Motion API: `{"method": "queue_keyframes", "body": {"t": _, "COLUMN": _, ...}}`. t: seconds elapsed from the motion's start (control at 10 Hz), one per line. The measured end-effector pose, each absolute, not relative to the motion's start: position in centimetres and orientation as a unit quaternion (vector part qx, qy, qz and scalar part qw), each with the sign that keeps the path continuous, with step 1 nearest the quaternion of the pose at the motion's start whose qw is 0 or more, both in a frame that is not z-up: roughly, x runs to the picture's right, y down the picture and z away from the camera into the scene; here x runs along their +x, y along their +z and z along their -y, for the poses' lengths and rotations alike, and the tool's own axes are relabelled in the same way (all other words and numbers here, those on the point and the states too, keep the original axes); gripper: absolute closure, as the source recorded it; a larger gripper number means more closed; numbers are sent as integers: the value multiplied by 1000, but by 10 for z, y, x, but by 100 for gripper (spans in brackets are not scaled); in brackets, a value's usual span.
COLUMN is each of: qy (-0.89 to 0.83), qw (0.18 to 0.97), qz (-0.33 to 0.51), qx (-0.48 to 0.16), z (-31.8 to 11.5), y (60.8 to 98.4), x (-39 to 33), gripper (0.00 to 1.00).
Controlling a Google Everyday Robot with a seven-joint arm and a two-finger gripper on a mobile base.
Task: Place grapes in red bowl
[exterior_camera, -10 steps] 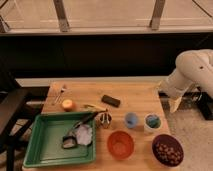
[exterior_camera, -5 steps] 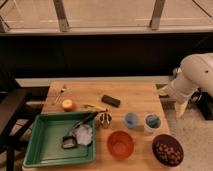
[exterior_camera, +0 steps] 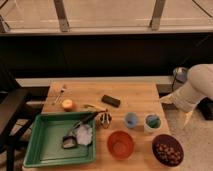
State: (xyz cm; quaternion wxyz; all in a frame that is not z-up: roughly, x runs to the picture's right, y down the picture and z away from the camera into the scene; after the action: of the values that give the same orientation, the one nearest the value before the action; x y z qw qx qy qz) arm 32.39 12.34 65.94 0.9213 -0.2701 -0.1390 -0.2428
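FRONT ROW: At the near edge of the wooden counter (exterior_camera: pixel 145 95) sits the round orange-red plastic bowl (exterior_camera: pixel 120 144), with nothing in it. Just to its right, near but not touching, a dark purple bowl (exterior_camera: pixel 155 149) holds the grapes (exterior_camera: pixel 168 151), a roundish heap of small pale tan pieces with no clear long axis. Left of the red bowl lies a green rectangular plastic tray (exterior_camera: pixel 45 142) carrying dark utensils (exterior_camera: pixel 86 121) and a pale crumpled item (exterior_camera: pixel 83 133). Just behind the red bowl stand two small cups, the first blue; the second cup (exterior_camera: pixel 152 121), white with blue-green contents, is to the right, close to the purple bowl's far rim. Farther back and left of the red bowl are a round orange-yellow fruit (exterior_camera: pixel 68 104) and a flat black rectangular block (exterior_camera: pixel 111 101). Well behind and right of the red bowl, off the counter's right edge, the robot's white arm (exterior_camera: pixel 197 92) hangs bent. Its end effector (exterior_camera: pixel 179 76), seemingly the pale piece at the arm's lower end, is released and grasps nothing. From there the grapes lie nearer the camera and slightly left, so the reach likely comes down over the counter's right corner. The right-hand white cup looks the likeliest thing to be clipped on the way. The carry leftward to the red bowl appears short and free.
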Motion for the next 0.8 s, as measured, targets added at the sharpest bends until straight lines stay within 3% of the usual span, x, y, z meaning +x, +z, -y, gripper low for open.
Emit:
{"method": "queue_keyframes", "body": {"t": 0.5, "qy": -189, "qw": 925, "qz": 155, "qx": -291, "z": -162, "y": 653, "x": 336, "gripper": 20}}
{"method": "queue_keyframes", "body": {"t": 0.8, "qy": -188, "qw": 924, "qz": 157, "qx": -295, "z": -165, "y": 651, "x": 337, "gripper": 20}}
